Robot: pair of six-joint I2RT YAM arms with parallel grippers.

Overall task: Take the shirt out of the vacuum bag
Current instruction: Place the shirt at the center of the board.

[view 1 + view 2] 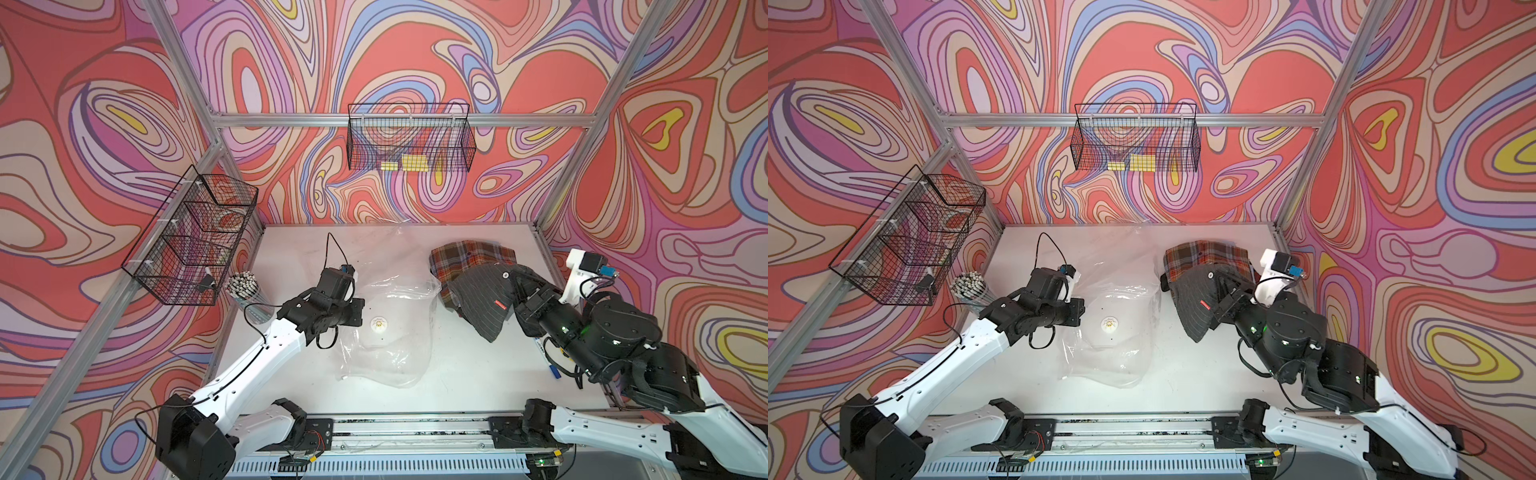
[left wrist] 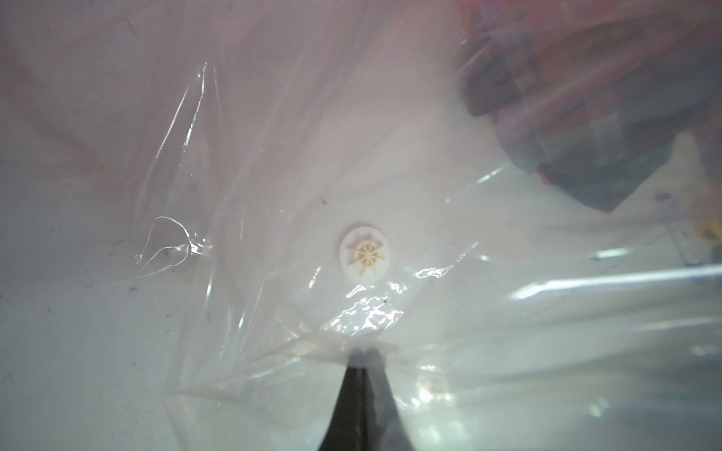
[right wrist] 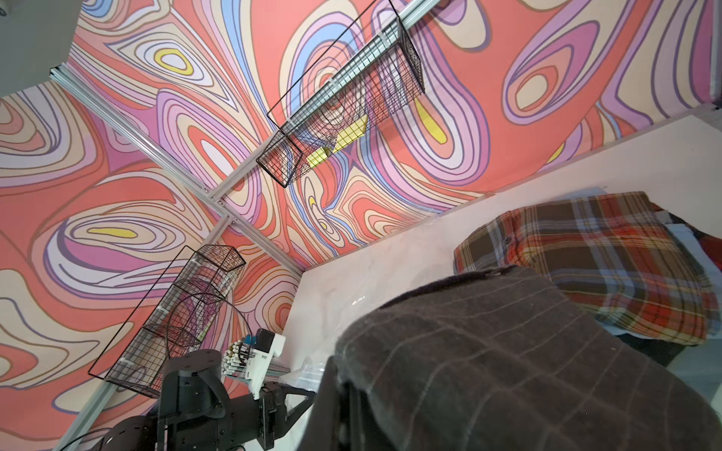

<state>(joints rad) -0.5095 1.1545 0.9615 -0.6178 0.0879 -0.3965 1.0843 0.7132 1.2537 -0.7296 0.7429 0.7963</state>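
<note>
Pinching a crinkled edge of the bag, the left jaws are pressed together on the plastic, with the white valve just ahead of their tips. The bag lies slack on the table, between the two arms' jaws. The right jaws are clamped on the gray shirt, which drapes over them, wholly outside the bag and just beside it; the plaid shirt lies just beyond them
</note>
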